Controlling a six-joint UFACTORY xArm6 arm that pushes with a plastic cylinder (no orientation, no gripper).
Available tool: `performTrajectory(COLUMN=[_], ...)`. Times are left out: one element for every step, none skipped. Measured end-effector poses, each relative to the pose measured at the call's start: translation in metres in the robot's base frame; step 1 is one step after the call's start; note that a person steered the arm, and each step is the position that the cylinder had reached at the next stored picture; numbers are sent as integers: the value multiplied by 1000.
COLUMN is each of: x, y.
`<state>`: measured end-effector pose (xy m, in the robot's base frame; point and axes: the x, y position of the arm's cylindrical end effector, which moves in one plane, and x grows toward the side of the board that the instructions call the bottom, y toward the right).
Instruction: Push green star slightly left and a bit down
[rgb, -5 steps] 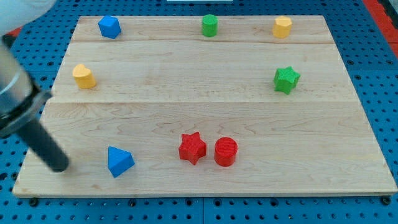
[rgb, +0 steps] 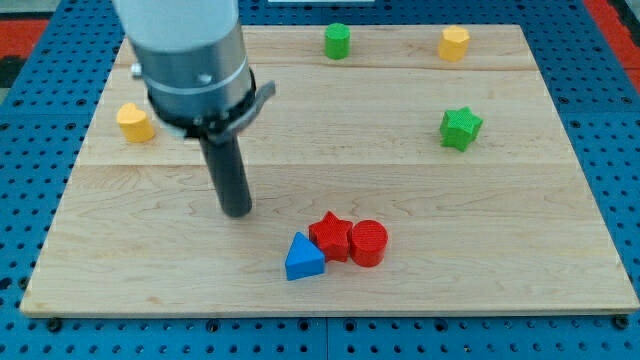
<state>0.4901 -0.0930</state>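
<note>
The green star (rgb: 460, 128) lies on the wooden board (rgb: 330, 290) at the view's right, above the middle. My tip (rgb: 237, 210) rests on the board left of centre, far to the left of and below the green star. It stands up and to the left of the blue triangle (rgb: 303, 259), which touches the red star (rgb: 331, 237). The red cylinder (rgb: 367, 243) sits against the red star's right side.
A green cylinder (rgb: 337, 41) and a yellow block (rgb: 454, 43) stand near the view's top edge. Another yellow block (rgb: 133, 122) is at the left. The arm's body hides the board's top left part.
The arm has swung from the view's lower left to left of centre. The blue triangle has moved right against the red star, and the red star and cylinder have shifted slightly right. The blue block at top left is now hidden.
</note>
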Motion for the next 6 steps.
performTrajectory(x=[-55,-105,-148,-158,-118,-85], y=[1,53,145,266,300,293])
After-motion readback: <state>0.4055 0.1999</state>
